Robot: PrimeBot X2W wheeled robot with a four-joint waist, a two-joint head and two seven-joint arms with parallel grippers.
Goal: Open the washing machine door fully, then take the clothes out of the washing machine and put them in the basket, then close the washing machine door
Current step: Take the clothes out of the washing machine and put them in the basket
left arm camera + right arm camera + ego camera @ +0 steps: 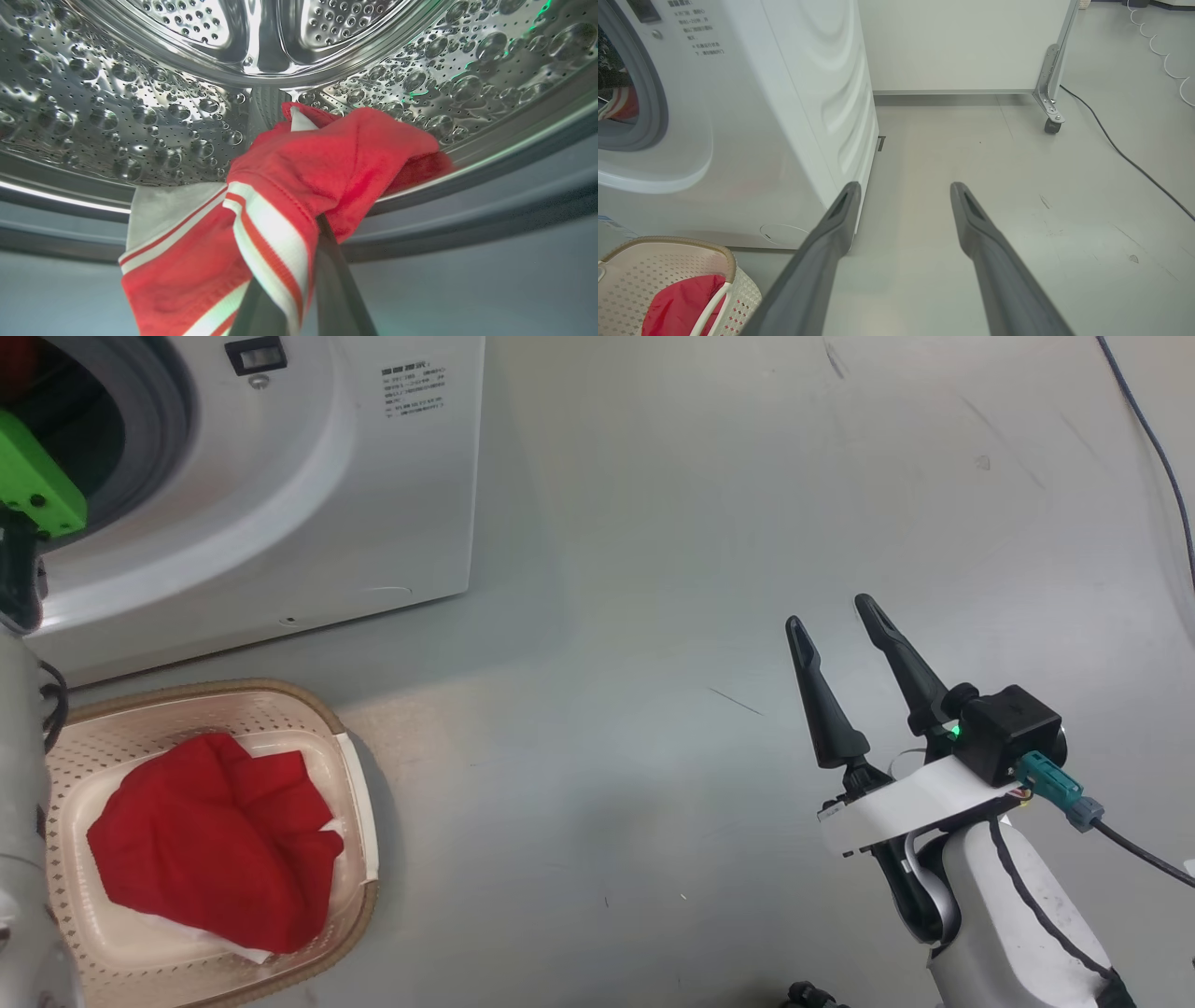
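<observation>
Your left gripper (327,252) was clamped on a red garment (327,168) with white striped trim. The soft, fleecy fabric draped over its dark fingers at the near lip of the dimpled, perforated steel drum (117,116) in the washing machine (308,476). Your right gripper (830,616) had its fingers spread wide, holding nothing, over the smooth grey floor (653,616) to the machine's right. Another red piece (219,840) lay crumpled in the cream perforated basket (366,907), near left.

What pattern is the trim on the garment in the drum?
White and red stripes on the red garment; the left wrist view shows it best.
</observation>
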